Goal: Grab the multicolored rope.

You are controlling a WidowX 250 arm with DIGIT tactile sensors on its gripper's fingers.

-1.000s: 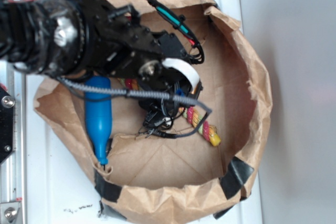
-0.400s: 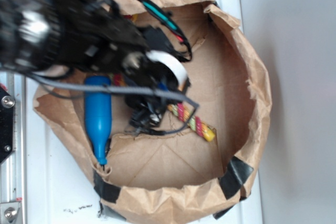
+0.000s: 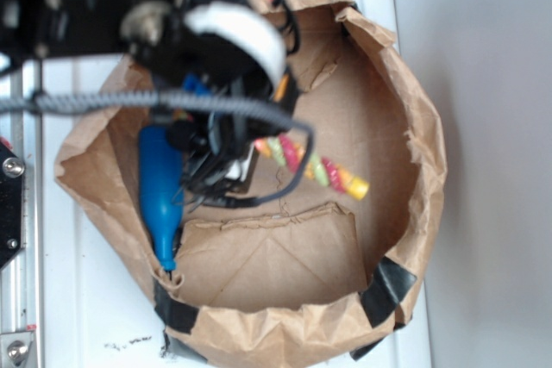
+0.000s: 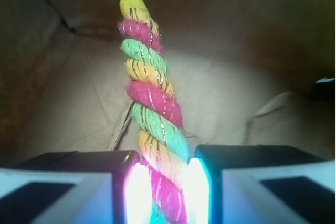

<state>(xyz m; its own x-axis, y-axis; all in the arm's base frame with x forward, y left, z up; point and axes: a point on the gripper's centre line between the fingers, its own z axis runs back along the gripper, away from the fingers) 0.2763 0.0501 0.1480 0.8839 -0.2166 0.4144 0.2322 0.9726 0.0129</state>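
The multicolored rope [image 3: 312, 165], a thick twist of red, yellow and pale green strands with a yellow end, sticks out to the right of my gripper [image 3: 231, 161] above the floor of the brown paper bag [image 3: 423, 152]. In the wrist view the rope [image 4: 152, 103] runs up from between my two fingers, and the gripper [image 4: 165, 190] is shut on it with both pads pressed against its sides. Its other end is hidden behind my arm.
A blue bottle-shaped toy [image 3: 159, 187] lies along the bag's left inner wall, close to my gripper. A grey braided cable [image 3: 129, 101] crosses in front of the arm. The bag stands on a white surface [image 3: 86, 299] with black tape [image 3: 388, 286] at its front rim.
My arm has risen and shifted up in the picture. The rope's free end has lifted off the bag floor and now points right, held in the gripper.
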